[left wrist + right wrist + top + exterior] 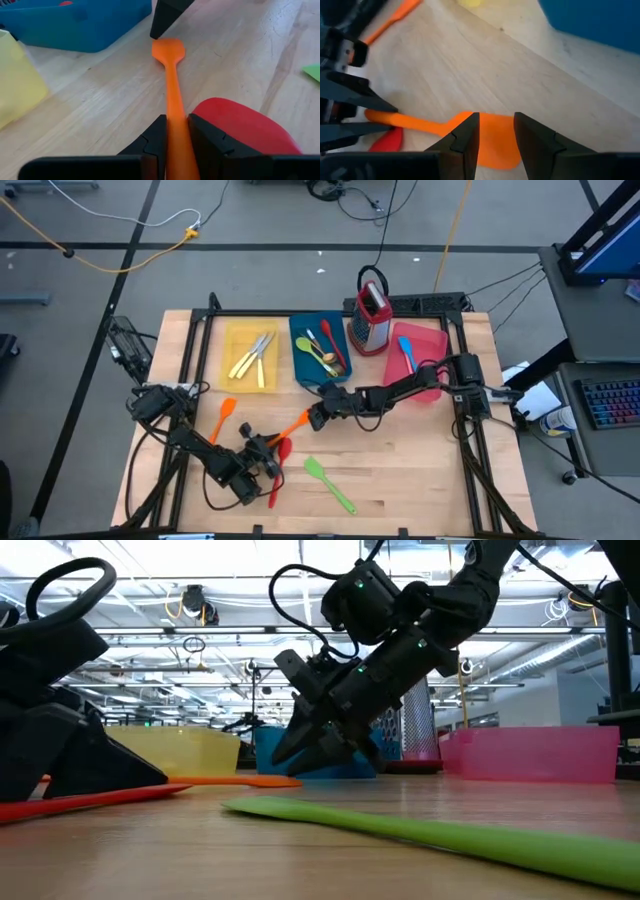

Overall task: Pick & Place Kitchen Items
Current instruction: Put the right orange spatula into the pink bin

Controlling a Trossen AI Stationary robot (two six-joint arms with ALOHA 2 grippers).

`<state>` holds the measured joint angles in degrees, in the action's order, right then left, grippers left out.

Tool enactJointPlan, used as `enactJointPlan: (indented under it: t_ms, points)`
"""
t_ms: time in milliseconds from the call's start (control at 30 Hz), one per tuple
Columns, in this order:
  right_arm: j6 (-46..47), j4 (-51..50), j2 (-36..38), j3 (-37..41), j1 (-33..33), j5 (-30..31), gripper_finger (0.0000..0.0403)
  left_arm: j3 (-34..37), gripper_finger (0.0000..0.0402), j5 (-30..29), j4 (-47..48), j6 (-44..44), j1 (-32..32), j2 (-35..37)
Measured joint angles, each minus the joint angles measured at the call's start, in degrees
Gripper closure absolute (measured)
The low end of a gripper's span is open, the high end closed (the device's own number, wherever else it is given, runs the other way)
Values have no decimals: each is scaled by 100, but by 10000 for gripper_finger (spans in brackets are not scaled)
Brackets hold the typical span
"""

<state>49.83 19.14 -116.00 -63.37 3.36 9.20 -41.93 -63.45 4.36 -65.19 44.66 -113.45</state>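
Reading across the tabletop (420,480) from its left edge, you see the left hand (175,137) low over the front-left area, its two fingers set on either side of the handle of an orange spatula (172,95); you cannot tell whether they press it or merely flank it. A red spoon (280,465) lies just beside that hand, and a second orange spatula (222,418) lies nearer the left edge. The flanked spatula stretches toward the tabletop's middle, where the right hand (495,135) stands over its blade with fingers apart, one on each side of the blade; its tips sit at the wood in the low view. A green spatula (330,483) lies flat near the front edge, apart from both hands. Along the back edge you find a yellow tray (232,375) holding cream-handled cutlery (252,355), a blue tray (300,370) holding several utensils, a metal grater (372,320), and a pink tray (435,340) with a blue utensil (407,352).
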Motion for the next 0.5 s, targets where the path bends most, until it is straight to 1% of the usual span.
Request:
enactJointPlan:
  t_ms: [167,500]
  points:
    - [36,-251,4,0,-2,16,287,0,326,23,0,39,4,-2]
    - [-147,-247,4,0,-13,10,287,0,326,38,0,50,9,-7]
